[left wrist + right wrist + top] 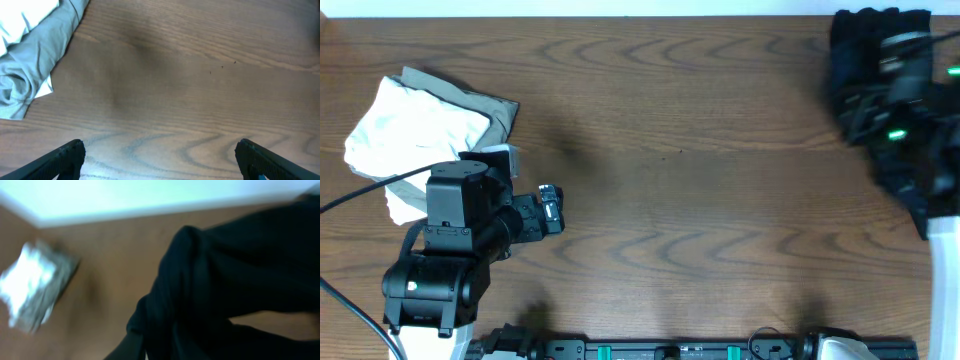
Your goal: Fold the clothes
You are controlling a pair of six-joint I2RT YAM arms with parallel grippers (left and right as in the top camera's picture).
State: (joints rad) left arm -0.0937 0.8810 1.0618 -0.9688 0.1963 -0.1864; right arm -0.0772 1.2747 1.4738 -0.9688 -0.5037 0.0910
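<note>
A black garment (868,42) from the clothes is bunched at the table's far right corner, under my right arm. In the blurred right wrist view the black garment (235,275) hangs in dark folds that fill the space at my right gripper (165,350). That gripper is shut on the cloth, and only one finger (127,347) shows. My left gripper (552,210) is at the near left. The left wrist view shows my left gripper (162,160) wide open over bare wood with nothing between its fingers.
A folded pile of white and grey-green cloth (420,125) lies at the far left, just behind my left arm; the cloth pile (30,50) is in the left wrist view's top left corner. The brown wooden table (700,200) ends at a pale back edge.
</note>
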